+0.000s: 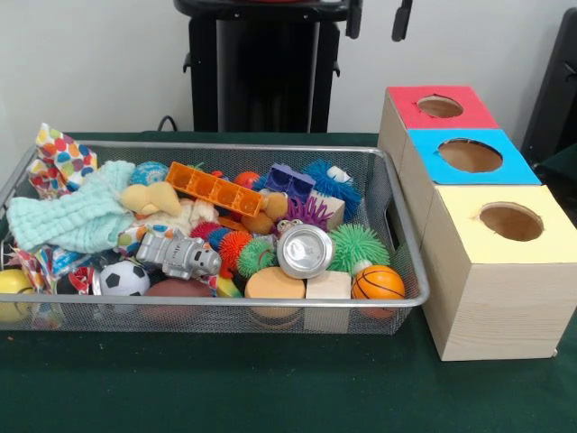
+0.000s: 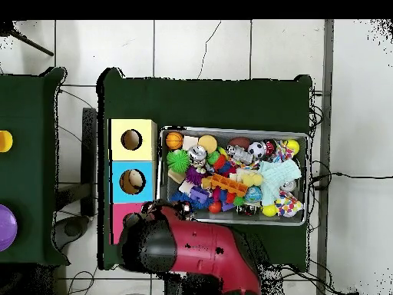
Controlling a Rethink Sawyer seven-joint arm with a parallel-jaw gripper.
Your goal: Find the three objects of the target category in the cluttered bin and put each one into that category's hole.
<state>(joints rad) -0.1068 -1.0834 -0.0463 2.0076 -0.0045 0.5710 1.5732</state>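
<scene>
Jaws hiding beneath the red and black arm (image 2: 188, 250), but the front view shows them open. Large silver wire-mesh bin (image 1: 407, 236) is sitting on the green surface (image 1: 270, 388), brimming with light, mostly soft toys; round, slippery balls need gripping across the middle. Red-topped box's hole (image 1: 440, 106) is waiting beside it. Arm is hovering above that box.

overhead: arm (image 2: 192, 247) covers red-topped box (image 2: 119, 219), hole unseen | front: pincer (image 1: 377, 18) cut off by top edge
</scene>
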